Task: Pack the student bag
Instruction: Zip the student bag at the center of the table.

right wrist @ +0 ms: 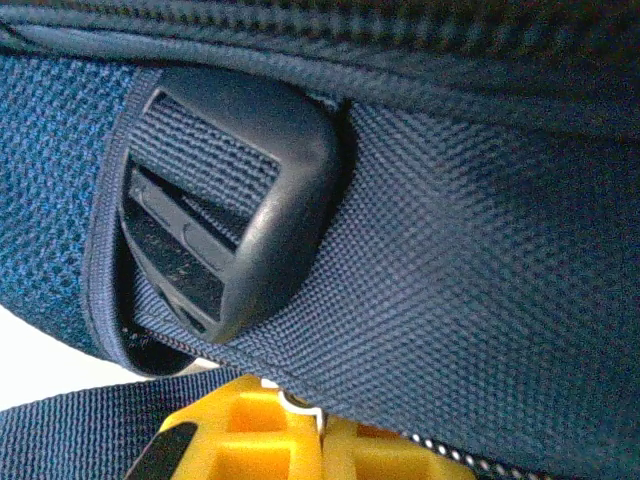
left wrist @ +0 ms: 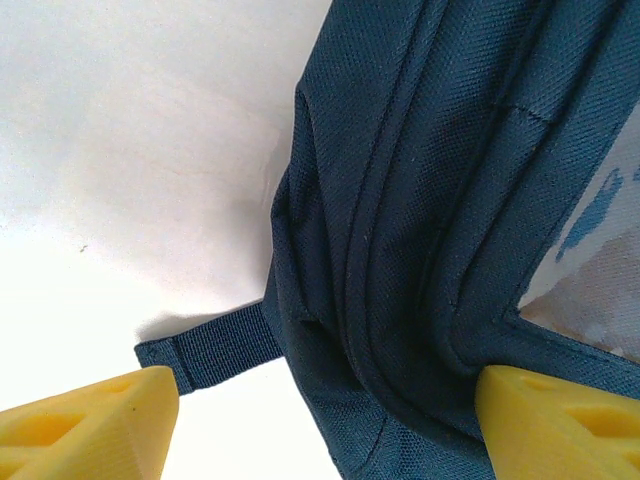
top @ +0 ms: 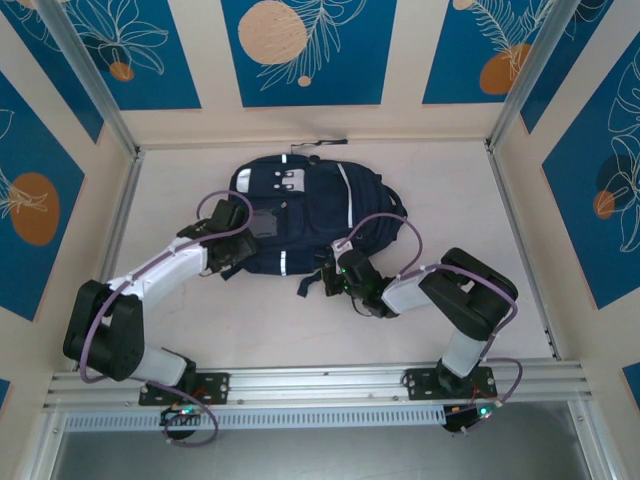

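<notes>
Student bag (top: 300, 215) on table (top: 460, 190); left jaws at its left, right jaws seemingly at front.

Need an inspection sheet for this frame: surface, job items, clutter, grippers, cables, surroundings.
Surface: white table, bare around the bag.
Job's things: student bag lies flat mid-table, front pocket up; cannot tell whether any zip is open.
Clutter: nothing seen.
Grippers: left gripper open, yellow fingers straddling the bag's edge. right gripper shut against the bag's near edge, below a dark buckle; cannot tell if it pinches anything.
Cables: purple cables loop above each wrist; the right loop crosses over the bag's corner in the top view.
Surroundings: cream walls with blue leaf panels; aluminium rail at the near edge.
</notes>
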